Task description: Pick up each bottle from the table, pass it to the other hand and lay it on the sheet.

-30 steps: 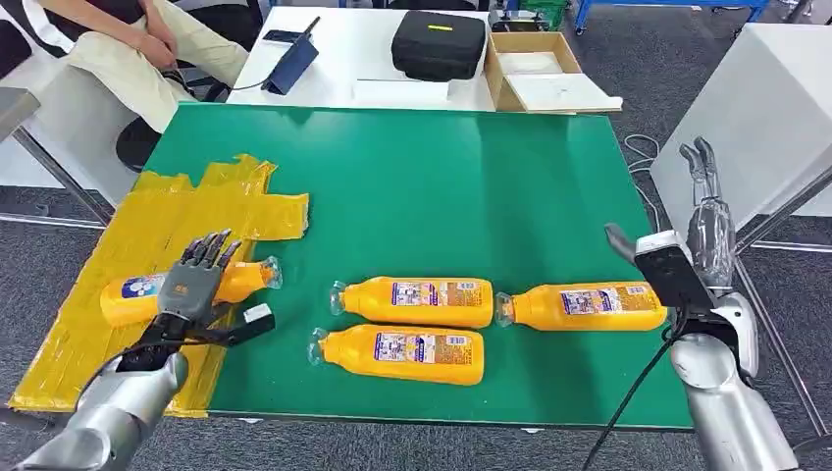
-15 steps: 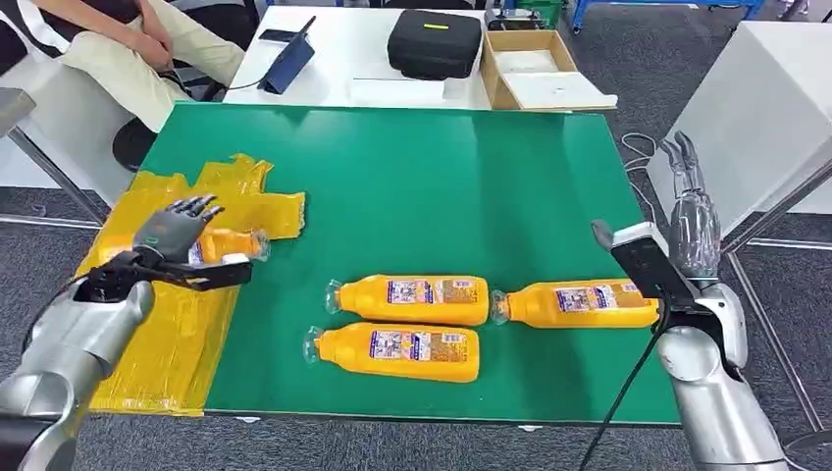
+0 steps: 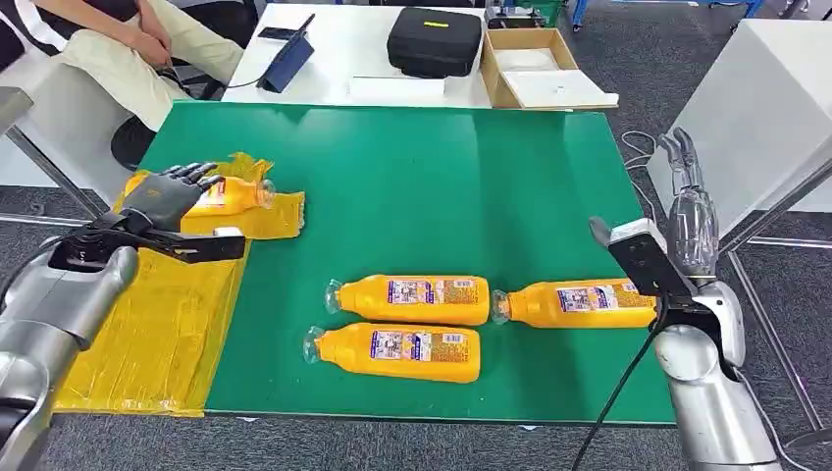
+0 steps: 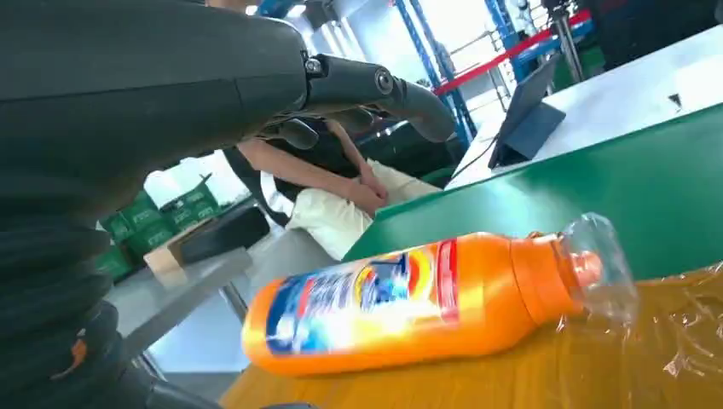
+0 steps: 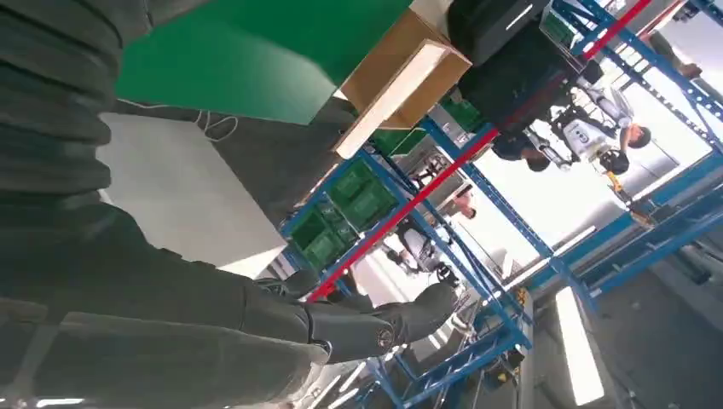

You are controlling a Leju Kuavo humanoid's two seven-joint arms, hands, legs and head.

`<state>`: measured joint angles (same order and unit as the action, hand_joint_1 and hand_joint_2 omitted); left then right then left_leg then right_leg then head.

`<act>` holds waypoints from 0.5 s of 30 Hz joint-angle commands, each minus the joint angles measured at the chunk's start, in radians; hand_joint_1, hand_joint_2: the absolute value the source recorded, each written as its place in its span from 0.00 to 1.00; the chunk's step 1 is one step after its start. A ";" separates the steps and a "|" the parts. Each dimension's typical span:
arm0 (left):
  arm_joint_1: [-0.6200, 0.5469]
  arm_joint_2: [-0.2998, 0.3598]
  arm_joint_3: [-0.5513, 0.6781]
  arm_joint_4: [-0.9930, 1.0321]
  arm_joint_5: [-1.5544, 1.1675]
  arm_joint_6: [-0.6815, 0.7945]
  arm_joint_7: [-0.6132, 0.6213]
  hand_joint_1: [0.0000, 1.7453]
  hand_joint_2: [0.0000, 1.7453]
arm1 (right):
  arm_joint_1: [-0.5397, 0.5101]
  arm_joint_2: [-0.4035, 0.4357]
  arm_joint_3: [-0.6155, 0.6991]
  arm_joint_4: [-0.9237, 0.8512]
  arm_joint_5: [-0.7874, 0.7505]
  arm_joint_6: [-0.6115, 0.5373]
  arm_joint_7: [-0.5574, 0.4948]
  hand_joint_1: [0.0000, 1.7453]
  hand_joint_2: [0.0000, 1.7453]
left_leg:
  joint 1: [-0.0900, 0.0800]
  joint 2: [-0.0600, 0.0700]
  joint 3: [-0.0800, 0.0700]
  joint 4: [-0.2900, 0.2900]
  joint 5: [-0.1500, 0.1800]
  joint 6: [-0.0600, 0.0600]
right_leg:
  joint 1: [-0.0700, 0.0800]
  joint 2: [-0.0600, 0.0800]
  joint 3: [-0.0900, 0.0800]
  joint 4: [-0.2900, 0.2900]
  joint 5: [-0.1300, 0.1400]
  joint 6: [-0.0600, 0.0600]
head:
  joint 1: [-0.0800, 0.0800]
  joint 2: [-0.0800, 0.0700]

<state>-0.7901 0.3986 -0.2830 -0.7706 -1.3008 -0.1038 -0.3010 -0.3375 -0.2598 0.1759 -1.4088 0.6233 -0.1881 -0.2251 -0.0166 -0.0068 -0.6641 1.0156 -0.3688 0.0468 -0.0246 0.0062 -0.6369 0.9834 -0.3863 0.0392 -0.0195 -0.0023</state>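
Note:
An orange bottle (image 3: 234, 194) with a clear cap lies at the far end of the yellow sheet (image 3: 162, 314); in the left wrist view this bottle (image 4: 401, 298) rests on the sheet (image 4: 597, 366). My left hand (image 3: 169, 196) hovers over its base end, fingers (image 4: 375, 85) stretched out with a gap above the bottle. Three more orange bottles lie on the green table (image 3: 442, 177): one (image 3: 407, 299) in the middle, one (image 3: 392, 351) nearer me, one (image 3: 574, 302) to the right. My right hand (image 3: 689, 211) stands upright past the table's right edge, fingers (image 5: 375, 328) straight and empty.
A person (image 3: 118, 49) sits at the far left. Behind the green table a white table carries a black case (image 3: 437, 39), a cardboard box (image 3: 535, 69) and a propped tablet (image 3: 289, 64). Another white table (image 3: 765, 108) stands close to my right arm.
My left hand and the bottle under it have travelled from the middle of the sheet to its far end. The right hand has stayed raised, and the three bottles on the table have not moved.

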 commanded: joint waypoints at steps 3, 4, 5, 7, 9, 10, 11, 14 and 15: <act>-0.045 0.021 -0.067 0.010 0.000 -0.010 0.004 0.00 1.00 | -0.012 0.029 -0.013 0.015 -0.001 0.008 0.004 0.00 1.00 | 0.002 0.000 0.002 0.000 -0.001 -0.004 | 0.002 -0.001 0.003 -0.001 -0.001 -0.003 | 0.000 0.000; -0.045 0.021 -0.067 0.010 0.000 -0.010 0.004 0.00 1.00 | -0.012 0.029 -0.013 0.015 -0.001 0.008 0.004 0.00 1.00 | 0.001 0.000 0.001 0.000 -0.001 -0.003 | 0.001 -0.001 0.001 0.000 0.000 -0.002 | 0.000 0.000; -0.045 0.021 -0.067 0.010 0.000 -0.010 0.004 0.00 1.00 | -0.012 0.029 -0.013 0.015 -0.001 0.008 0.004 0.00 1.00 | 0.002 0.000 0.003 0.000 -0.002 -0.005 | 0.002 -0.001 0.004 -0.001 -0.001 -0.003 | 0.000 0.000; -0.045 0.021 -0.067 0.010 0.000 -0.010 0.004 0.00 1.00 | -0.012 0.029 -0.013 0.015 -0.001 0.008 0.004 0.00 1.00 | 0.001 0.000 0.002 0.000 -0.001 -0.003 | 0.001 -0.001 0.002 0.000 -0.001 -0.002 | 0.000 0.000; -0.045 0.021 -0.067 0.010 0.000 -0.010 0.004 0.00 1.00 | -0.012 0.029 -0.013 0.015 -0.001 0.008 0.004 0.00 1.00 | 0.002 0.001 0.005 0.000 -0.002 -0.006 | 0.002 -0.001 0.006 -0.002 -0.002 -0.004 | 0.000 0.000; -0.045 0.021 -0.067 0.010 0.000 -0.010 0.004 0.00 1.00 | -0.012 0.029 -0.013 0.015 -0.001 0.008 0.004 0.00 1.00 | 0.001 0.000 0.002 0.000 -0.001 -0.003 | 0.001 -0.001 0.002 0.000 -0.001 -0.002 | 0.000 0.000; -0.045 0.021 -0.067 0.010 0.000 -0.010 0.004 0.00 1.00 | -0.012 0.029 -0.013 0.015 -0.001 0.008 0.004 0.00 1.00 | 0.002 0.000 0.003 0.000 -0.002 -0.004 | 0.002 -0.001 0.004 -0.001 -0.001 -0.003 | 0.000 0.000; -0.045 0.021 -0.067 0.010 0.000 -0.010 0.004 0.00 1.00 | -0.012 0.029 -0.013 0.015 -0.001 0.008 0.004 0.00 1.00 | 0.002 0.000 0.004 0.000 -0.002 -0.004 | 0.002 -0.001 0.004 -0.001 -0.001 -0.003 | 0.000 0.000; -0.045 0.021 -0.067 0.010 0.000 -0.010 0.004 0.00 1.00 | -0.012 0.029 -0.013 0.015 -0.001 0.008 0.004 0.00 1.00 | 0.001 0.000 0.003 0.000 -0.002 -0.004 | 0.001 -0.001 0.003 0.000 -0.001 -0.003 | 0.000 0.000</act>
<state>-0.7918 0.4093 -0.3170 -0.7908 -1.2997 -0.1041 -0.2983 -0.3340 -0.2564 0.1720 -1.4157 0.6237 -0.1877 -0.2235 -0.0165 -0.0068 -0.6643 1.0155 -0.3688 0.0467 -0.0246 0.0062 -0.6371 0.9834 -0.3863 0.0392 -0.0195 -0.0023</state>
